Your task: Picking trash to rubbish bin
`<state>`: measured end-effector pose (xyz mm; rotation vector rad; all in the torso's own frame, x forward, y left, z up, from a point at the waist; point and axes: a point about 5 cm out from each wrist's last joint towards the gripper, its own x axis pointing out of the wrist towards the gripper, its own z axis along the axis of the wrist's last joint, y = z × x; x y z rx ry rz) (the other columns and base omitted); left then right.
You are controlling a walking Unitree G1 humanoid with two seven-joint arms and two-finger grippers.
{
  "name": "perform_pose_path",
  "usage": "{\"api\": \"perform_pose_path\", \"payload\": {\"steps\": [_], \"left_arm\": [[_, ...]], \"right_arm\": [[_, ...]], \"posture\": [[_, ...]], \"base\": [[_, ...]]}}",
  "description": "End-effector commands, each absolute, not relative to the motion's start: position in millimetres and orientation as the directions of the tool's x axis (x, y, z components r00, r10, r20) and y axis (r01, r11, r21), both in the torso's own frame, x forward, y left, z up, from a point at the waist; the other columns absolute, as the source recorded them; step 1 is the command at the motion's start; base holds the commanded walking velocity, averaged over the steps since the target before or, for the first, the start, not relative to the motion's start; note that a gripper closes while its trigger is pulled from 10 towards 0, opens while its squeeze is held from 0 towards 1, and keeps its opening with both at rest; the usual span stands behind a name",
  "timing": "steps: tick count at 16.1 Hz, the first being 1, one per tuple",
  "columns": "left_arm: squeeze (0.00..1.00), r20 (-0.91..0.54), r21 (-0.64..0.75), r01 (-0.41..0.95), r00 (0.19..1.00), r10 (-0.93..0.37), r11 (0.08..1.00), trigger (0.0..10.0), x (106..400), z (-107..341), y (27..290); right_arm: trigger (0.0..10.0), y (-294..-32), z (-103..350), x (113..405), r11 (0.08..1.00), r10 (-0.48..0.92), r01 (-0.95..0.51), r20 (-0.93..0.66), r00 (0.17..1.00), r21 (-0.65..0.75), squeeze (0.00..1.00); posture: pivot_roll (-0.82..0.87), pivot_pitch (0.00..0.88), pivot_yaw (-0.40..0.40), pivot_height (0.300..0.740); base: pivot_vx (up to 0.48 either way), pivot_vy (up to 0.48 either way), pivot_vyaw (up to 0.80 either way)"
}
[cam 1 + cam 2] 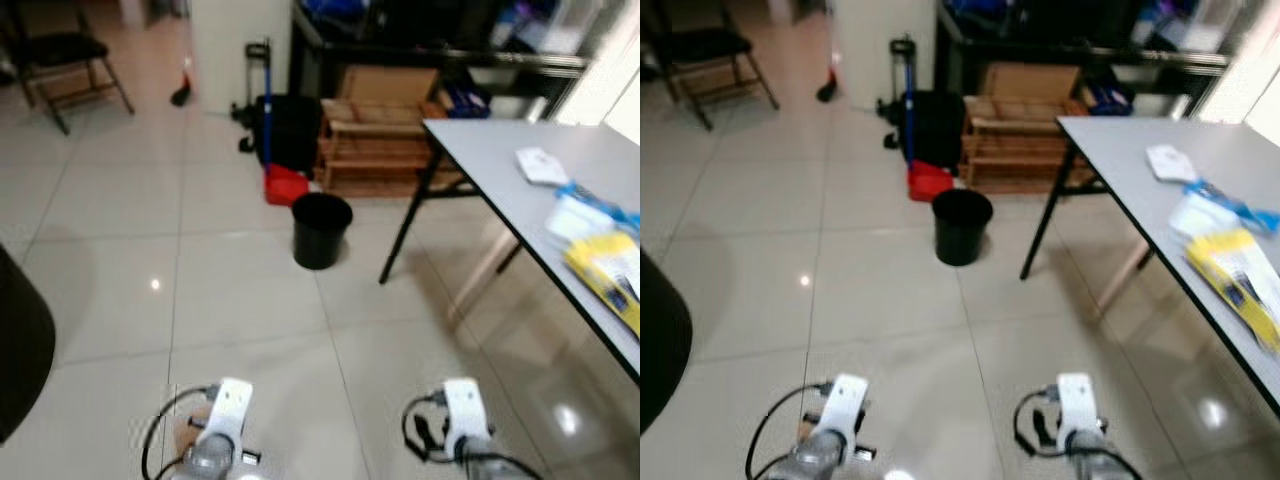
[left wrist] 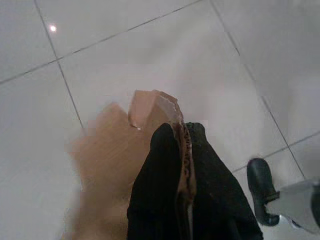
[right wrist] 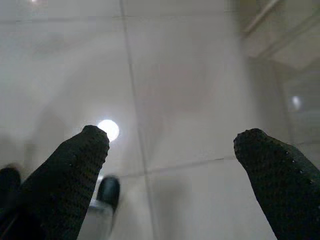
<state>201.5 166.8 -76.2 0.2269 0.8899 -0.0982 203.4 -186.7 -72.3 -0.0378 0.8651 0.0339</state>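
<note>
A black rubbish bin (image 1: 321, 229) stands on the tiled floor ahead, near the leg of a grey table (image 1: 520, 185). In the left wrist view my left gripper (image 2: 182, 131) is shut on a torn piece of brown cardboard (image 2: 120, 155), which sticks out between the black fingers (image 2: 160, 175). The cardboard also peeks out beside my left wrist (image 1: 222, 420) at the bottom of the head view. My right gripper (image 3: 172, 140) hangs open over bare floor tiles with nothing between its fingers; its wrist (image 1: 462, 415) shows at the bottom right.
A red dustpan with a blue broom (image 1: 280, 180) leans behind the bin, next to a wooden rack (image 1: 375, 145). The table carries a yellow packet (image 1: 610, 270), blue-white wrappers (image 1: 585, 212) and a white item (image 1: 541, 165). A chair (image 1: 65, 60) stands far left. A dark object (image 1: 20, 340) edges in left.
</note>
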Motion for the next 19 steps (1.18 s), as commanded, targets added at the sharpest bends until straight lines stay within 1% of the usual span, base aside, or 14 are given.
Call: {"api": "perform_pose_path", "payload": {"steps": [1, 6, 11, 14, 19], "left_arm": [[0.00, -0.776, 0.174, 0.168, 0.630, 0.030, 0.970, 10.0, 204.4, -74.1, 174.4], [0.00, -0.775, 0.188, 0.190, 0.631, 0.027, 0.964, 10.0, 206.9, -72.6, 176.6], [0.00, -0.770, 0.208, 0.222, 0.638, 0.020, 0.952, 10.0, 213.8, -68.3, 181.5], [0.00, -0.768, 0.216, 0.235, 0.641, 0.016, 0.948, 10.0, 217.2, -66.2, 182.5], [0.00, -0.765, 0.211, 0.232, 0.644, 0.013, 0.949, 10.0, 220.0, -65.0, 179.7]], "right_arm": [[10.0, -180.2, -70.6, 207.6, 0.999, 0.028, -0.046, -0.750, 0.660, -0.003, 0.00], [10.0, -176.5, -69.5, 209.5, 1.000, 0.022, -0.004, -0.734, 0.679, 0.026, 0.00], [10.0, -165.1, -72.3, 206.5, 0.998, 0.039, 0.013, -0.740, 0.672, 0.064, 0.00], [10.0, -161.9, -72.7, 206.3, 0.997, 0.048, 0.013, -0.741, 0.670, 0.076, 0.00], [10.0, -158.7, -72.8, 206.5, 0.997, 0.062, -0.005, -0.741, 0.668, 0.080, 0.00]], "posture": [[-0.04, 0.064, -0.122, 0.740], [-0.03, 0.061, -0.089, 0.740], [-0.02, 0.048, -0.041, 0.740], [-0.02, 0.037, -0.032, 0.740], [-0.01, 0.020, -0.039, 0.740]], "base": [[0.296, 0.000, 0.00], [0.293, 0.000, 0.00], [0.291, 0.000, 0.00], [0.291, 0.000, 0.00], [0.285, 0.000, 0.00]]}}
